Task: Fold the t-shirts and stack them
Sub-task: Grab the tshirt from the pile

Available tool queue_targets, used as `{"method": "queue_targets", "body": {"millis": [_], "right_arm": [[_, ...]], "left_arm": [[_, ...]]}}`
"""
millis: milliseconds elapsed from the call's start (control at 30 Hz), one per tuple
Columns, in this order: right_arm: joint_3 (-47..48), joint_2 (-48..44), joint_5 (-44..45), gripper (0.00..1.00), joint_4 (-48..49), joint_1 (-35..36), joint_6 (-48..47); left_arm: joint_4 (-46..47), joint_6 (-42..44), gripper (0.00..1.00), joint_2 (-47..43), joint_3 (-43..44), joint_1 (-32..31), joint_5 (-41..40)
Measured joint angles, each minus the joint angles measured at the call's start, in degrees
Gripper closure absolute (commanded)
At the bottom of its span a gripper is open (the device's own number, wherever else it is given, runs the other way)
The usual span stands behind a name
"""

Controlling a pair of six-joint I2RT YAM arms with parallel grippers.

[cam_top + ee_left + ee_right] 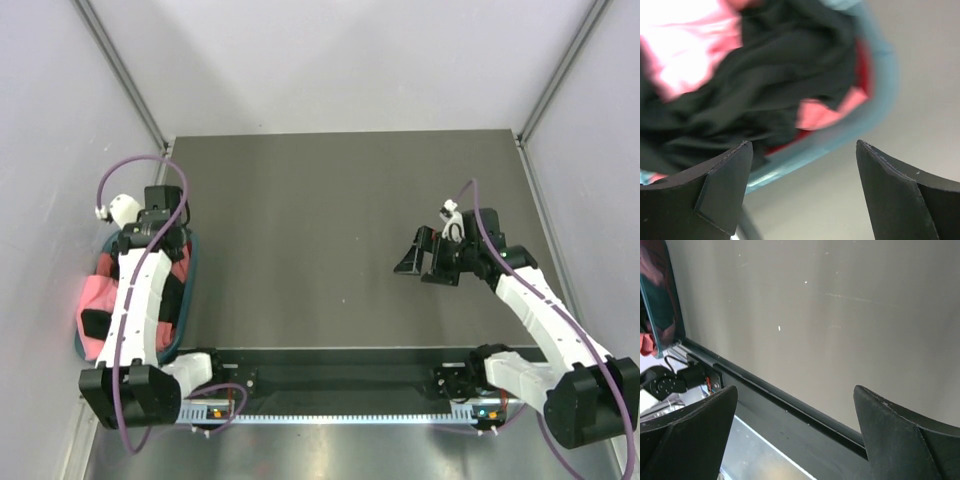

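The t-shirts lie crumpled together in a round teal basket (192, 262) at the table's left edge: a pink one (97, 293), a black one (176, 300) and a red one (181, 272). The left wrist view shows the black shirt (765, 75) on top, the pink shirt (685, 50), a strip of red shirt (866, 65) and the basket rim (840, 134). My left gripper (158, 222) hangs open and empty over the basket's far rim, with its fingertips (730, 175) above the rim and the table. My right gripper (421, 264) is open and empty above the table, right of centre.
The dark table (330, 220) is bounded by grey walls and a black rail (340, 378) along the near edge. The right wrist view shows that rail (790, 407), the basket's side (660, 305) at far left and bare table.
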Motion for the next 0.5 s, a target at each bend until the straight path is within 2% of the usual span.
{"method": "queue_targets", "body": {"millis": [233,367,500], "right_arm": [[5.16,3.04,0.74,0.0,-5.95,0.55,-5.62],[9.7,5.49,2.1,0.0,-7.98,2.49,-7.82],[11.69,7.69,1.97,0.0,-8.61,3.43,-8.2]], "left_arm": [[-6.78,-0.94,0.1,4.15,-0.09,7.3,-3.65],[-6.8,-1.07,0.11,4.44,-3.39,11.39,-3.65],[-6.78,-1.22,0.1,4.37,-6.95,12.76,-4.33]]}}
